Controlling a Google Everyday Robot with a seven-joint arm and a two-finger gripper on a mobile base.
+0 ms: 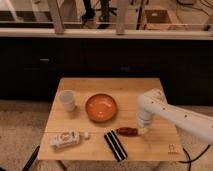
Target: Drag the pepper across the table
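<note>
On plank table (pixel 150 90), gripper (pixel 141 131) seemingly meets slim curved pepper (pixel 127 131); finger state unclear.

Looks like a robotics lab or office: dark low cabinets (pixel 100 65), cardboard box (pixel 156 16), white robot arm's gripper (pixel 143 129) over the square light wooden table (pixel 150 90).

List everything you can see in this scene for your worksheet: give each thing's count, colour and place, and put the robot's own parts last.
square light wooden table: one, pale wood, centre
round orange bowl: one, orange, table middle
small white cup: one, white, left of bowl
white bottle lying flat: one, white, front left
black striped rectangular bar: one, black, front centre
small dark red-brown pepper: one, right of bar
white robot arm: one, right side
gripper: one, white, at pepper's right end
</note>
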